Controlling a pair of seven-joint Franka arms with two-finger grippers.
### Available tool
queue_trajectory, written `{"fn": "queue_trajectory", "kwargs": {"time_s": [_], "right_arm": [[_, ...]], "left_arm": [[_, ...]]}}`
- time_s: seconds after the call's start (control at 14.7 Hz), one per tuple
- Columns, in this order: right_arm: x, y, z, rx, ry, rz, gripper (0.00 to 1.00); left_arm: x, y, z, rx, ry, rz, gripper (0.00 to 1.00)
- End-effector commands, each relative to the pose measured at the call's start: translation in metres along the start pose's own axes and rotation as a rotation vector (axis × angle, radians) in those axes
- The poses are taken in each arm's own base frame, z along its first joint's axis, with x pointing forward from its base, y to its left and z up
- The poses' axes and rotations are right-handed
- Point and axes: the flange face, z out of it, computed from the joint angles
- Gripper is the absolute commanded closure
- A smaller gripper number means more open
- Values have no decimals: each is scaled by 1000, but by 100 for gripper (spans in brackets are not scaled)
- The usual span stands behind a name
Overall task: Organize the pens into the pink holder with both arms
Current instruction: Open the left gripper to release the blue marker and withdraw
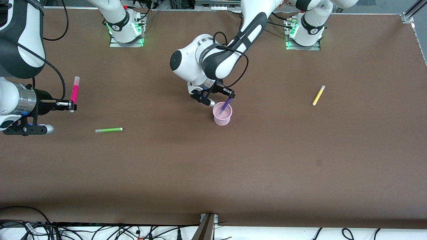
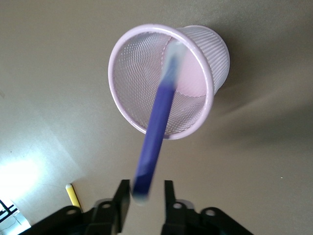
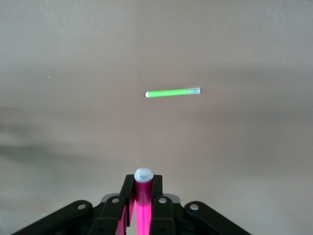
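Note:
The pink holder (image 1: 222, 120) stands mid-table and also shows in the left wrist view (image 2: 217, 54). My left gripper (image 1: 230, 95) hovers just over its rim. Its jaws (image 2: 146, 188) stand open, and the dark purple pen (image 2: 156, 132) is blurred between them, loose, with its pale end inside the cup (image 1: 227, 104). My right gripper (image 1: 71, 106) is over the right arm's end of the table, shut on the magenta pen (image 1: 75, 89), whose pale cap sticks out past the fingers (image 3: 143, 174). The lime green pen (image 1: 108, 129) (image 3: 172, 92) lies on the table nearby.
The yellow pen (image 1: 318, 95) lies toward the left arm's end of the table and shows at the edge of the left wrist view (image 2: 72, 194). The brown table (image 1: 213, 173) is bare nearer the front camera. Cables run along its front edge.

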Motion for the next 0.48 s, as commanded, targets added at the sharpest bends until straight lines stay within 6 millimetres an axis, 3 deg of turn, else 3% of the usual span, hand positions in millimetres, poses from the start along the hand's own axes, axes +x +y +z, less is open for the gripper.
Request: {"fn": "queue_trajectory", "kwargs": {"time_s": [0.0, 0.27, 0.41], "right_arm": [[-4, 5, -6, -7, -7, 0, 100], [-4, 5, -5, -7, -10, 3, 100], [-4, 5, -5, -7, -10, 3, 100]], "left_arm": [[3, -2, -7, 33, 17, -11, 0], [1, -10, -22, 25, 32, -25, 0], [1, -27, -25, 24, 21, -46, 0]]}}
